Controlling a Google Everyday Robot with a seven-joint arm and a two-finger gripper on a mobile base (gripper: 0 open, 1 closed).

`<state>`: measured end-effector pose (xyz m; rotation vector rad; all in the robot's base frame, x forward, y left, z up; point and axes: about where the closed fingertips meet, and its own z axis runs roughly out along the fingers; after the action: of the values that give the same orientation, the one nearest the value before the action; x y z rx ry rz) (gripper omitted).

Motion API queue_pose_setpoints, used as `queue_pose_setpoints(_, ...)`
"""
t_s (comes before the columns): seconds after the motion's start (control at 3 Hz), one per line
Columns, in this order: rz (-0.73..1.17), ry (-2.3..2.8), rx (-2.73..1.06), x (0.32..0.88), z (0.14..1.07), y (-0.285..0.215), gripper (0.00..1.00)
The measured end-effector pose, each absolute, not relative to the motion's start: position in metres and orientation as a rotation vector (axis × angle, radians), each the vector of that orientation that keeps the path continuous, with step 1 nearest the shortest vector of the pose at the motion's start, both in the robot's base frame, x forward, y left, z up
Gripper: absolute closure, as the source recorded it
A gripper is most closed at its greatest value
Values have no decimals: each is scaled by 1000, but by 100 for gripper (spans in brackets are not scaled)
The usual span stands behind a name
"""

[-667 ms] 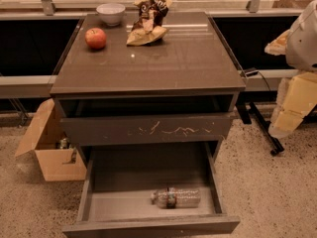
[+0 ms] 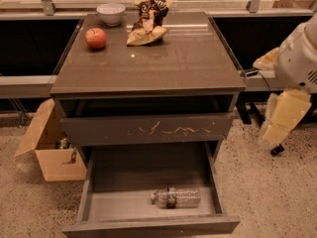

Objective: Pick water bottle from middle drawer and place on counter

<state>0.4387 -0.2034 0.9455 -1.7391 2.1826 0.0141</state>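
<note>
The water bottle (image 2: 176, 198) lies on its side on the floor of the open middle drawer (image 2: 99, 182), near the drawer's front and a little right of centre, its cap pointing left. The drawer is pulled out below the drawer front with pale scratch marks (image 2: 148, 129). The counter (image 2: 183, 58) is the glossy dark brown top of the cabinet. My gripper (image 2: 283, 117) hangs from the white arm at the right of the cabinet. It is higher than the counter, well apart from the bottle, and holds nothing.
On the counter's far side stand a red apple (image 2: 95, 37), a white bowl (image 2: 111, 13) and a crumpled brown chip bag (image 2: 147, 20). An open cardboard box (image 2: 52, 148) sits on the floor left of the cabinet. A dark ledge runs behind.
My arm and gripper have come slightly lower at the right of the cabinet. The bottle and the drawer have not moved.
</note>
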Motion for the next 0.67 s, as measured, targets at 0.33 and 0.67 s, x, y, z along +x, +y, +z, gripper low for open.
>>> queue_pose_setpoints(0.33,238,2069,-1739,427,865,-164,0)
queue_pose_setpoints(0.67,359,2014,-1683,421,809,-137,0)
